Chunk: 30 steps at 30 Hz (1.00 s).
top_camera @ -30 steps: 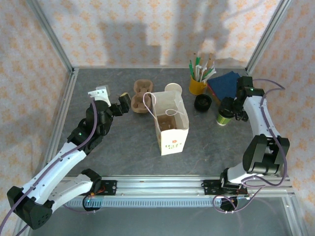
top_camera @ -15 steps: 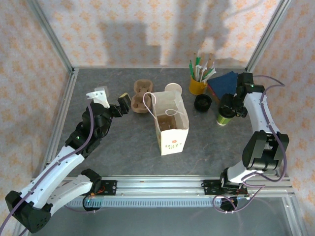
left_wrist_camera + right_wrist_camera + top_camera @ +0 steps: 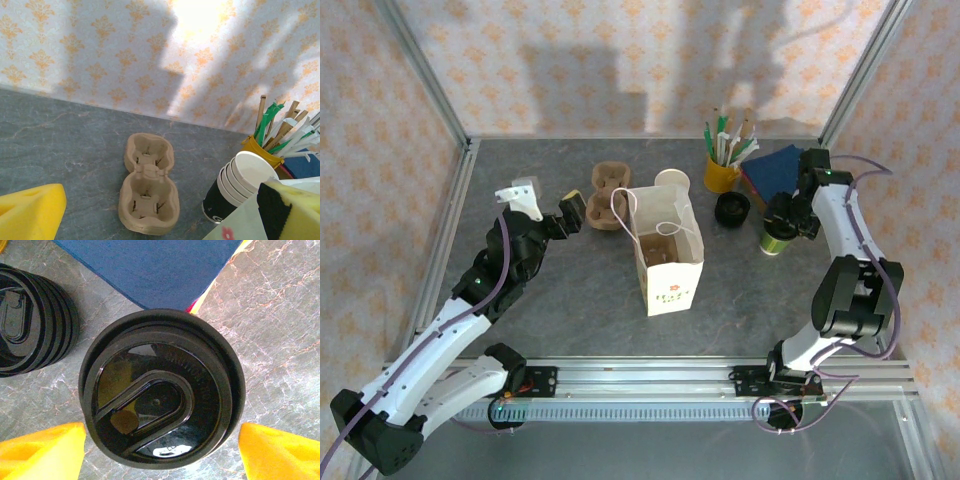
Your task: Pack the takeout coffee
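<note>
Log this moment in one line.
right gripper: open, straddling takeout coffee | left gripper: open, facing cup carrier | paper bag: upright

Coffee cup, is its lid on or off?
On. The cup stands upright, and the right wrist view shows the black lid covering its whole top.

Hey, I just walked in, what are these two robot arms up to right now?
They are packing a takeout coffee. The right claw hangs over the coffee cup on the right side of the table, open and straddling its black lid without gripping it. The left claw is open and empty, pointed at the cardboard cup carrier. The paper bag stands open in the middle, and the cup is not in it yet.
</note>
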### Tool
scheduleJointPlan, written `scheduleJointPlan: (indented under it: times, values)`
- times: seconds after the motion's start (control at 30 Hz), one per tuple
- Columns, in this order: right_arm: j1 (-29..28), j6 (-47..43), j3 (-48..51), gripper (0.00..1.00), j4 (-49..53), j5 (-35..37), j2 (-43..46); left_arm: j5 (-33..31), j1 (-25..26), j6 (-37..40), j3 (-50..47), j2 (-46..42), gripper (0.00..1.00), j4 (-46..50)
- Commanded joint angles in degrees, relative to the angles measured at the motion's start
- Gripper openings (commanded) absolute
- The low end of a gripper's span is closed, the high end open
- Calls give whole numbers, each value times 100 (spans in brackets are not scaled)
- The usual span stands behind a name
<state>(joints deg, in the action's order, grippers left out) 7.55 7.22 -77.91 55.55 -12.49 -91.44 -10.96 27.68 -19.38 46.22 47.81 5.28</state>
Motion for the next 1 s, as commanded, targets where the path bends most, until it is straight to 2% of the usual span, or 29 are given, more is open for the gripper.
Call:
scheduleJointPlan:
  times: [0.0,0.43,0.97]
  values:
    - [2,-19,-154,79,110,-4,-10,-37,-52,74,-29,-9,99,-159]
    - [6,-31,-480,72,369,189,-417,-88,-51,92,-24,9,99,-113]
    - [1,7,-594,74,586,312,-726,-63,-48,92,14,35,99,-62]
